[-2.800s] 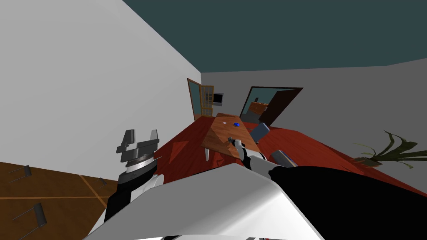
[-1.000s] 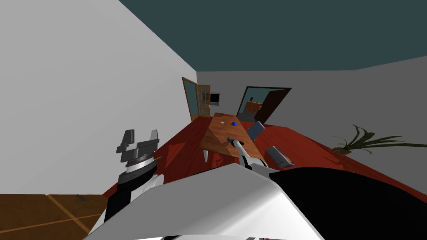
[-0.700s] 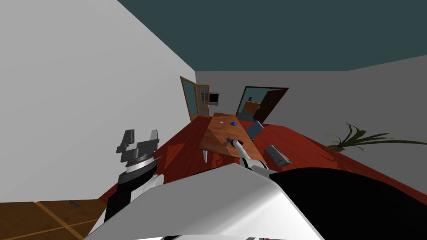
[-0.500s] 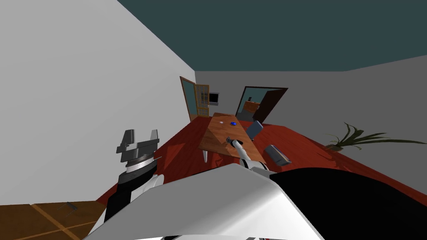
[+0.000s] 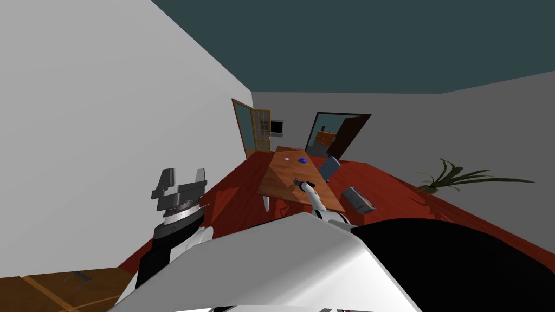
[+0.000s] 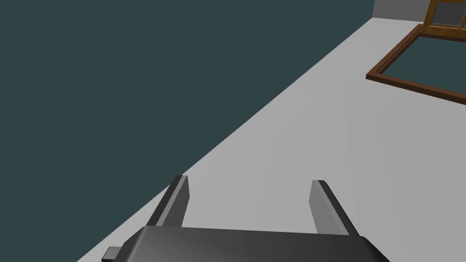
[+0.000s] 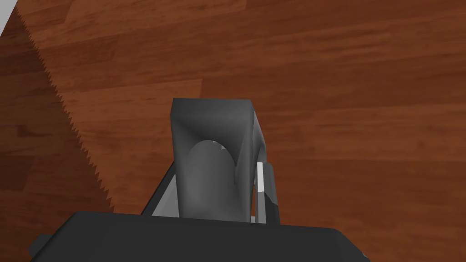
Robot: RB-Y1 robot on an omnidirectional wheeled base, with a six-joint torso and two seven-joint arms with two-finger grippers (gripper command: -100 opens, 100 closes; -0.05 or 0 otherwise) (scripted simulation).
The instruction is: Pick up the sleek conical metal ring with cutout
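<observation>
Two thin fingers (image 7: 260, 179) of the right pincer (image 5: 297, 182) were clenched on the dark grey conical ring (image 7: 211, 159), pressing its sides (the arched cutout faced the wrist camera, with the tapered wall rising above it). Beneath the ring lay reddish wood grain with a jagged-edged shadow across one part; whether the ring touched the wood could not be told. From the head camera, the right arm reached out over the near half of a long wooden surface (image 5: 282, 176). A small blue object (image 5: 303, 160) and a tiny pale thing (image 5: 287, 159) sat near the surface's far end, well apart from the pincer. One blue-grey chair (image 5: 329, 168) stood just beside the surface's right edge, and another (image 5: 357, 199) was nearer on the red floor (image 5: 390, 184). A green plant (image 5: 460, 179) spread by the right wall. The left pincer (image 5: 184, 176) was raised at the robot's left, released, its fingers standing wide apart.
</observation>
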